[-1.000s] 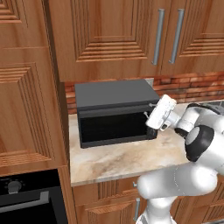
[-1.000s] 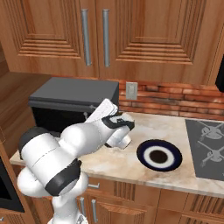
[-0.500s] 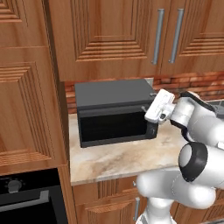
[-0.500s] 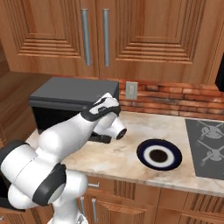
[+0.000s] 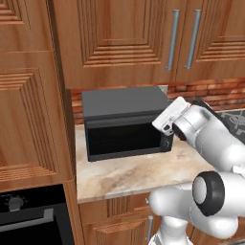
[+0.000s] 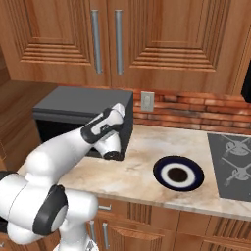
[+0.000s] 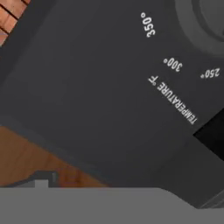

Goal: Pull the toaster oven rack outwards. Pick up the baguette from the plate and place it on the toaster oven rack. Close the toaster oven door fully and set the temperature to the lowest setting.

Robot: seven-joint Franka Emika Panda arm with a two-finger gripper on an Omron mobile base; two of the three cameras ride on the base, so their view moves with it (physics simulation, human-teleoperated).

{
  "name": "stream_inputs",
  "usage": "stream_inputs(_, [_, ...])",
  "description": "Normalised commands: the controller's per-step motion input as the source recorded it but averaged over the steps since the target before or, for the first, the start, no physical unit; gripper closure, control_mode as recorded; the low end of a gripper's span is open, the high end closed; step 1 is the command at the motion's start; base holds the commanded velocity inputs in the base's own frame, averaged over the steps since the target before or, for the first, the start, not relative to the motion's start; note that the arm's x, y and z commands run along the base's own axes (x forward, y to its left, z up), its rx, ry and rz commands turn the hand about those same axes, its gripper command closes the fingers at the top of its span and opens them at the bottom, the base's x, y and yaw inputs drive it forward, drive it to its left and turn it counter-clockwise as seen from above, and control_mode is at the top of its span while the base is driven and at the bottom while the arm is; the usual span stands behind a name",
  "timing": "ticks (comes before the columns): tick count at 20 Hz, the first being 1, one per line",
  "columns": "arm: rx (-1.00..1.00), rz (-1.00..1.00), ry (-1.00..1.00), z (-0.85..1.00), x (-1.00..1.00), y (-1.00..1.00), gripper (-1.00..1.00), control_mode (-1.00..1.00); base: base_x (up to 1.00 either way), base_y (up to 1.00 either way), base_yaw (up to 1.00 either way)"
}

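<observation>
Dark grey boxy toaster oven [image 5: 125, 122] sits on the beige marble counter [image 5: 134, 174], back against the red brick wall [image 6: 196, 113]. Its flat black door w/ dark window [image 5: 125, 139] is shut flush; rack & baguette can't be seen behind it. Round plate w/ navy rim & white centre [image 6: 178, 173] lies on the counter to the right of the oven, well apart from it, w/ a dark spot at its middle and no bread on it.

White arm's hand is at the oven's right front corner, by the control strip. Fingertips are hidden in the base views; jaws look spread wide, holding nothing. Hand view, v. close: dark control panel [image 7: 100, 96] w/ white "TEMPERATURE °F" lettering, marks 350, 300, 250, and the edge of a round dial [image 7: 205, 22] at the top right.
</observation>
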Motion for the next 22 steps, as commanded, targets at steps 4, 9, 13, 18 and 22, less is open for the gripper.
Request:
stream_inputs(4, [0.06,-0.12,0.21,0.26,1.0,0.0,-1.0,-1.0,0.0,0.0,0.0])
stream_inputs(9, [0.08,-0.09,0.27,0.46,1.0,0.0,-1.0,-1.0,0.0,0.0,0.0])
stream_inputs(13, [0.15,-0.02,0.46,0.96,0.79,-0.13,-1.0,-1.0,0.0,0.0,0.0])
stream_inputs(18, [0.16,0.04,0.65,1.0,0.46,-0.37,-1.0,-1.0,0.0,0.0,0.0])
stream_inputs(22, [0.02,0.15,0.79,1.0,0.31,-0.26,-1.0,-1.0,0.0,0.0,0.0])
